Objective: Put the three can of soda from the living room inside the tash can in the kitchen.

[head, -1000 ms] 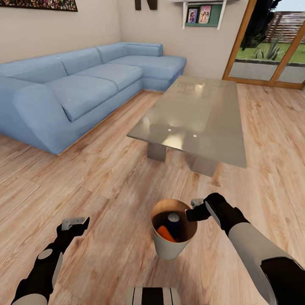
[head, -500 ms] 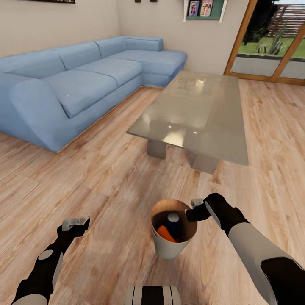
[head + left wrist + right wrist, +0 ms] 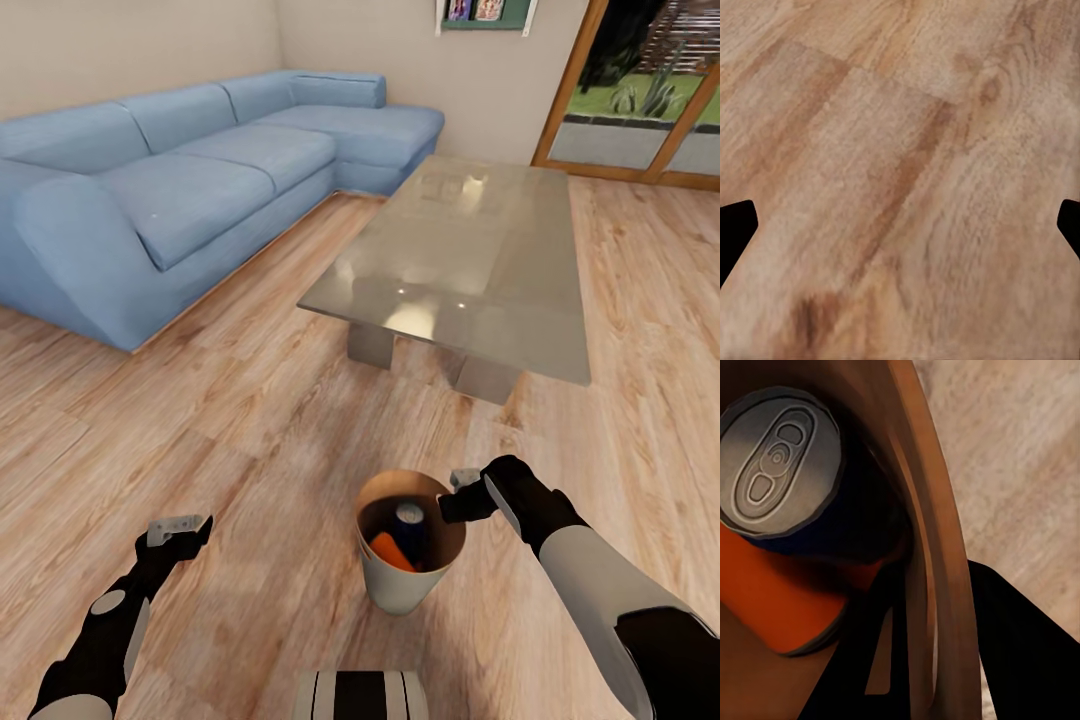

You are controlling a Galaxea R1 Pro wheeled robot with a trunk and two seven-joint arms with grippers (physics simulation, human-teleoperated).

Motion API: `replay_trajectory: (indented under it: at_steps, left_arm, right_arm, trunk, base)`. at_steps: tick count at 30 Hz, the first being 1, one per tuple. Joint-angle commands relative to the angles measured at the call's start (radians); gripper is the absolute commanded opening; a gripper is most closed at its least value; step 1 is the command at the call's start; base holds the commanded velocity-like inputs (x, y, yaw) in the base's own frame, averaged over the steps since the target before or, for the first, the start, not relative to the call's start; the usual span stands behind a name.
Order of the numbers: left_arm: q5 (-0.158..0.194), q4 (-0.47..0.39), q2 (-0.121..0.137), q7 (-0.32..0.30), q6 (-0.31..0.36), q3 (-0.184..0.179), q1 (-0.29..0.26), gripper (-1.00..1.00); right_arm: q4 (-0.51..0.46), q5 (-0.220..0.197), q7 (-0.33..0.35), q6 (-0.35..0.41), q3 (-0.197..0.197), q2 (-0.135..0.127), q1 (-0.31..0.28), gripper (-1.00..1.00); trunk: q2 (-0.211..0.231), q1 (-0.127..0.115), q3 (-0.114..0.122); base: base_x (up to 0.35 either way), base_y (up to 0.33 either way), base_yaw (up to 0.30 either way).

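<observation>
We see the tash can (image 3: 408,585) held up off the wooden floor (image 3: 250,440) of the living room, just ahead of our base, its copper-brown inside open to the head camera. Inside it lie two cans of soda: a dark blue can (image 3: 408,524) with its silver top up, and an orange can (image 3: 390,552) tilted against it, lower in the bin. The right wrist camera looks down past the bin's rim (image 3: 937,585) at the blue can's silver top (image 3: 778,457) with the orange can (image 3: 780,600) beside it; a third can we cannot make out.

Our right gripper (image 3: 458,497) sits at the rim on the bin's right side, one finger inside the wall and one outside, pinching it. Our left gripper (image 3: 176,526) hangs over bare floor well to the bin's left, its fingers spread with nothing between them.

Beyond the bin stands the glass coffee table (image 3: 470,270), its near edge toward us, with the light-blue corner sofa (image 3: 180,190) along its left side and the glass garden doors (image 3: 640,110) past its far right corner.
</observation>
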Motion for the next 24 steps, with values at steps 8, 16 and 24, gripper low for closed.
replay_trajectory:
  at_steps: [8, 16, 24]
  left_arm:
    - [-0.001, 0.0, 0.0, 0.0, 0.0, 0.0, 0.0, 1.0]
    - [0.0, 0.0, 0.0, -0.001, 0.0, 0.0, 0.0, 1.0]
    - [0.0, 0.0, 0.0, -0.001, 0.0, 0.0, 0.0, 1.0]
  right_arm:
    - [0.0, -0.02, -0.005, 0.006, 0.0, 0.0, 0.0, -1.0]
    - [0.0, -0.02, -0.005, 0.006, 0.0, 0.0, 0.0, -1.0]
    - [0.0, -0.02, -0.005, 0.006, 0.0, -0.001, 0.0, -1.0]
  trunk:
    - [-0.002, 0.003, -0.031]
    - [-0.002, 0.004, -0.039]
    - [-0.002, 0.004, -0.039]
  base:
    - [0.0, 0.0, 0.0]
    - [0.0, 0.0, 0.0]
    - [0.0, 0.0, 0.0]
